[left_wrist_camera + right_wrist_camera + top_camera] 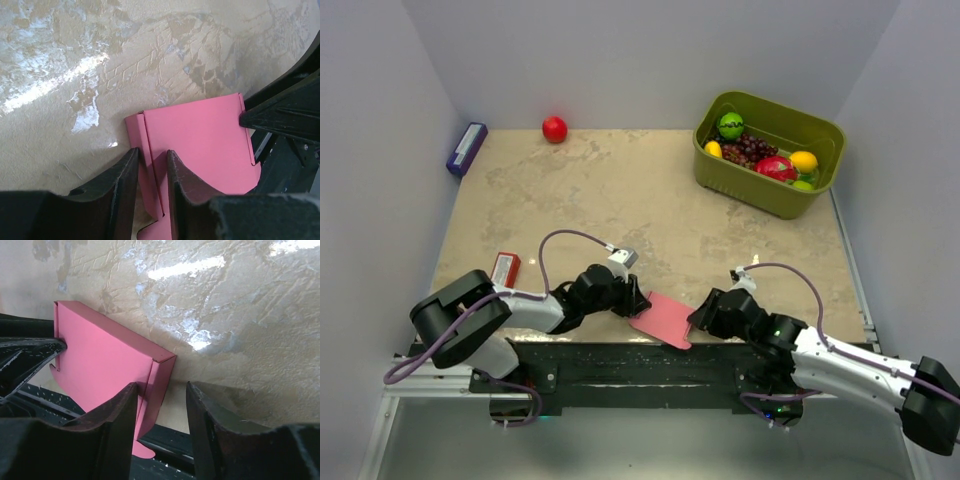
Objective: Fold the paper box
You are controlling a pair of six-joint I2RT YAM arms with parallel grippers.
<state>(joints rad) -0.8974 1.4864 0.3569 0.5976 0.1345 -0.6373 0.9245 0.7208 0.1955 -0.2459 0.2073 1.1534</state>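
Note:
The pink paper box (663,320) lies mostly flat at the table's near edge, part of it overhanging the black rail. My left gripper (638,300) is at its left side. In the left wrist view the narrowly parted jaws (152,152) straddle a raised side flap of the box (200,135), and the flap leans against the left finger (122,185). My right gripper (698,318) is at the box's right side. In the right wrist view it (161,390) is open, with the box's folded-up right flap (160,375) just beside its left finger (115,415).
A red flat packet with a white label (506,267) lies just beyond the left arm. A red ball (554,129) and a purple box (467,148) are at the back left. A green basket (750,190) of fruit stands at the back right.

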